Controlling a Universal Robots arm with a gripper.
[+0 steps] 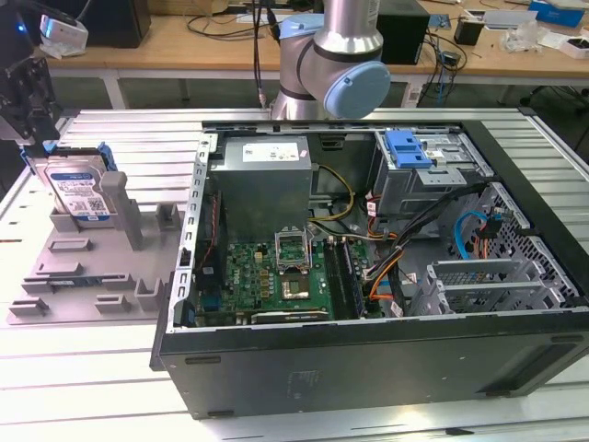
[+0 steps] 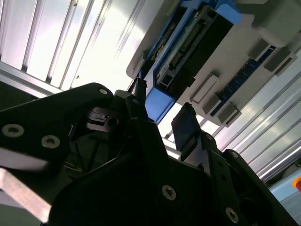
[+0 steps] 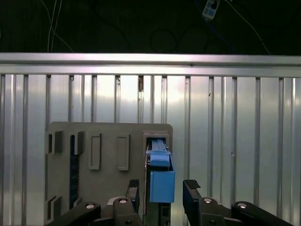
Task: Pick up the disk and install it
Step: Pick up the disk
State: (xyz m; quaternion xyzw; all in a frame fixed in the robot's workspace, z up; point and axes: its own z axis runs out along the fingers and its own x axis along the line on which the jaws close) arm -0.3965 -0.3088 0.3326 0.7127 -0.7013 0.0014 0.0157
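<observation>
The disk [image 1: 81,189], silver with a white-and-blue label and a blue carrier frame, stands on edge in a slot of the grey tray [image 1: 92,276] at the exterior view's left. My gripper [image 1: 37,138] hangs just above and behind it. In the first wrist view the gripper [image 3: 162,190] is open and its two black fingers [image 3: 133,188] flank the disk's blue top edge [image 3: 160,172], with small gaps on both sides. The second wrist view shows the gripper [image 2: 162,113] just short of the disk's connector end [image 2: 188,52], not touching it.
An open computer case [image 1: 368,368] lies to the exterior view's right of the tray, holding a motherboard [image 1: 276,267], cables and a drive cage with a blue latch [image 1: 409,152]. Everything rests on a ribbed metal table [image 1: 83,378]. A cluttered workbench [image 1: 212,37] stands behind.
</observation>
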